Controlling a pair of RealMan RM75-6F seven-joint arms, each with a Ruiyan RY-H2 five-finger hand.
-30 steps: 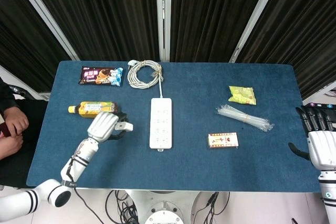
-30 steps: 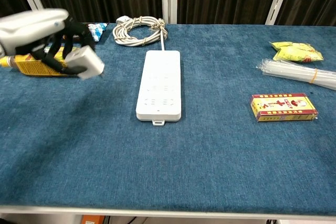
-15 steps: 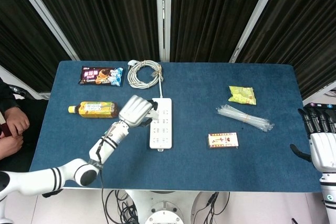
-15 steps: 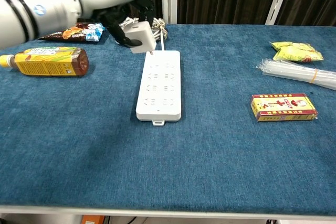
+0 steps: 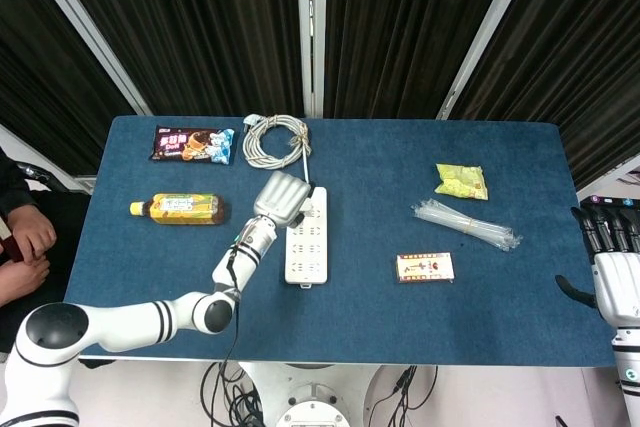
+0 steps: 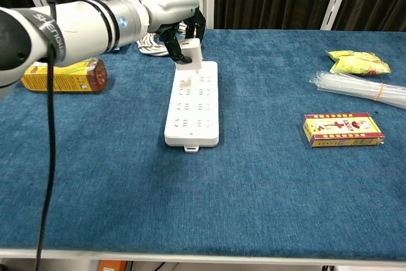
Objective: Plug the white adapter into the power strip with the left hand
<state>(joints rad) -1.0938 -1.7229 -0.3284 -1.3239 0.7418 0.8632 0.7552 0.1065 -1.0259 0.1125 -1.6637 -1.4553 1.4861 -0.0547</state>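
My left hand (image 6: 170, 9) (image 5: 281, 198) grips the white adapter (image 6: 192, 53) and holds it upright over the far end of the white power strip (image 6: 193, 106) (image 5: 308, 237). Whether the adapter's prongs touch the strip's sockets I cannot tell. In the head view the hand covers most of the adapter. The strip lies lengthwise in the middle of the blue table. My right hand (image 5: 612, 267) hangs off the table's right edge, fingers apart, holding nothing.
The strip's coiled white cable (image 5: 274, 139) lies behind it. A drink bottle (image 5: 178, 209) and a snack packet (image 5: 190, 143) lie at the left. At the right are a yellow-green packet (image 5: 461, 181), a bundle of clear straws (image 5: 468, 224) and a small red box (image 5: 425, 267).
My left hand has carried the adapter rightward from beside the bottle to above the strip's far end and lowered it toward the sockets. The right hand has stayed put.
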